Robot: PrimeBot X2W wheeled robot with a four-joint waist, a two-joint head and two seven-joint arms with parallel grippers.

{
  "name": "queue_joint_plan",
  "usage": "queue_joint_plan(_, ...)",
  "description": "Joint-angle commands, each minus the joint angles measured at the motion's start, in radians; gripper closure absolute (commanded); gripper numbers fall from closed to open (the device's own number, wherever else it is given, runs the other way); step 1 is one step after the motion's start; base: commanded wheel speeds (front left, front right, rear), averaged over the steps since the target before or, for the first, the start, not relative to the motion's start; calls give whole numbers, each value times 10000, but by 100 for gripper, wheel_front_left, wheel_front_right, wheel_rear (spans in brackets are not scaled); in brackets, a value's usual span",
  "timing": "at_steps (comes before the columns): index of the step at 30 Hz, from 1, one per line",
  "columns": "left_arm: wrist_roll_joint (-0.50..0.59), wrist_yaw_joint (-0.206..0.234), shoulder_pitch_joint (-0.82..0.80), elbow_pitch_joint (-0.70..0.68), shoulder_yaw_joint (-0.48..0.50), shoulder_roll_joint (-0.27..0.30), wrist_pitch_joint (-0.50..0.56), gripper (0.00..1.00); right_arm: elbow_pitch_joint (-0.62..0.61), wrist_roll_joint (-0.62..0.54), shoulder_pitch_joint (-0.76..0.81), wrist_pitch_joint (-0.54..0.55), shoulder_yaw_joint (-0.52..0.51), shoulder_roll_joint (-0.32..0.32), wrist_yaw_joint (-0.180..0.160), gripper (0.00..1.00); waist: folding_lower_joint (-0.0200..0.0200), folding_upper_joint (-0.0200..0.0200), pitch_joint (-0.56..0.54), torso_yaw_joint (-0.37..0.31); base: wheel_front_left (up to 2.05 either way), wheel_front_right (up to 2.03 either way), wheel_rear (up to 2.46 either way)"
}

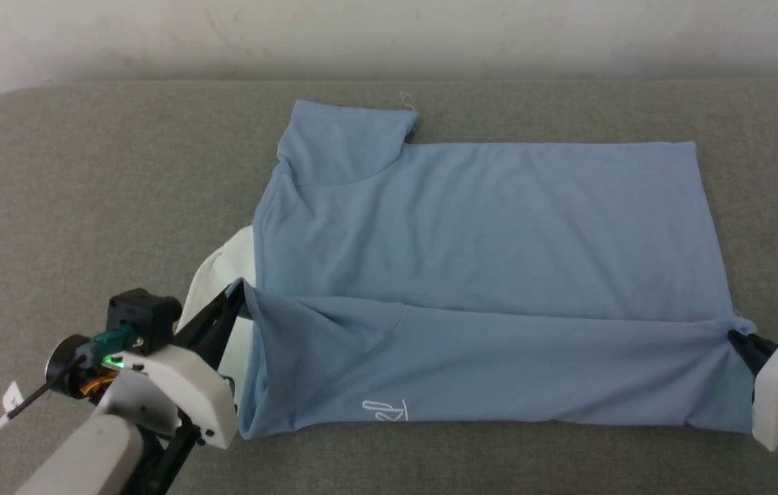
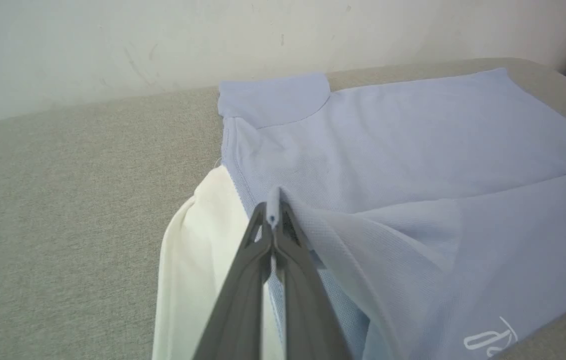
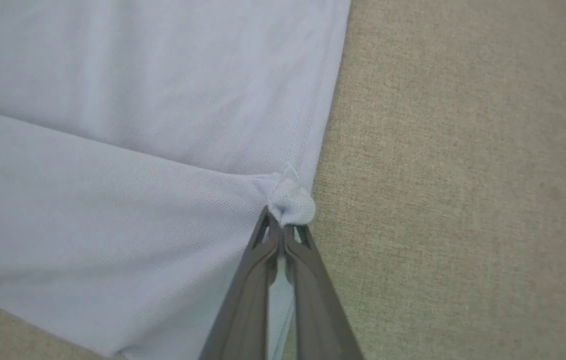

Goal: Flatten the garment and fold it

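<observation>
On grey table [image 1: 86, 172], garment [image 1: 485, 227] lies with near edge folded over; left fingers [image 1: 213, 320] and right fingers [image 1: 746, 346] clamp 2 corners. Risk: small pinches slip, fold lands crooked.

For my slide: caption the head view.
The garment, partly folded, near edge pinched by left gripper and right gripper.
</observation>
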Motion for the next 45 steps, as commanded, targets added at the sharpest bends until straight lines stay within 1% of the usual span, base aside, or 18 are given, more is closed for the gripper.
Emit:
queue_joint_plan(1,119,-52,-197,188,-56,-96,-14,100,109,-82,-197,-77,37,53,-11,100,-3,0,239,23,0,0,0)
queue_joint_plan(3,246,-34,-454,719,-175,-284,-10,100,402,-183,-402,-237,145,119,-11,100,-3,0,333,34,0,0,0)
queue_joint_plan(9,676,234,-1056,2215,-405,-666,-27,100,1030,-288,-832,-759,447,203,-11,100,-3,0,480,58,0,0,0)
queue_joint_plan(13,636,284,-1278,2909,-454,-939,-11,100,1338,-314,-927,-1059,605,198,-11,100,-3,0,406,86,0,0,0)
queue_joint_plan(14,587,312,-1298,3059,-428,-1017,-47,91,1414,-315,-933,-1112,649,205,-11,100,-3,0,354,88,0,0,0)
queue_joint_plan(15,603,342,-1323,3188,-426,-1074,-133,61,1484,-329,-940,-1188,662,224,-11,54,-3,0,291,88,0,0,0)
queue_joint_plan(16,609,373,-1337,3311,-430,-1143,-207,0,1564,-316,-942,-1225,648,270,-11,0,-3,0,221,84,0,0,0)
queue_joint_plan(19,413,379,-1304,3487,-382,-1392,-324,0,1604,-347,-945,-1391,581,379,-11,0,-3,0,-38,99,0,0,0)
queue_joint_plan(22,167,546,-1147,3389,-156,-1590,-599,0,1465,-602,-846,-1389,403,484,-11,0,-3,0,-344,126,0,0,0)
queue_joint_plan(24,-55,700,-909,3165,-16,-1747,-699,0,1295,-832,-664,-1319,117,681,-11,0,-3,0,-568,159,0,0,0)
queue_joint_plan(27,-412,945,-401,2651,164,-1973,-796,0,867,-1231,-261,-1058,-561,1273,-11,0,-3,0,-884,193,0,0,0)
queue_joint_plan(30,-599,1300,196,2035,196,-2090,-723,0,316,-1798,295,-609,-1332,2045,-11,0,-3,0,-1174,225,0,0,0)
queue_joint_plan(34,-517,1829,816,1338,129,-1963,-515,0,-517,-2579,1114,80,-2283,3129,-11,0,-3,0,-1499,266,0,0,0)
queue_joint_plan(37,-320,2243,1174,905,121,-1723,-407,0,-1130,-3053,1656,589,-2804,3869,-11,0,-3,0,-1638,279,0,0,0)
queue_joint_plan(40,-264,2466,1514,477,45,-1571,-228,0,-1610,-3299,2081,1008,-3112,4292,-11,0,-3,0,-1689,265,0,0,0)
queue_joint_plan(43,-307,2650,1847,100,-5,-1490,-50,0,-1922,-3460,2361,1250,-3310,4509,-11,0,-3,0,-1649,237,0,0,0)
queue_joint_plan(45,-381,2674,2013,-50,-120,-1420,228,0,-2056,-3457,2464,1341,-3379,4603,-11,0,-3,0,-1583,210,0,0,0)
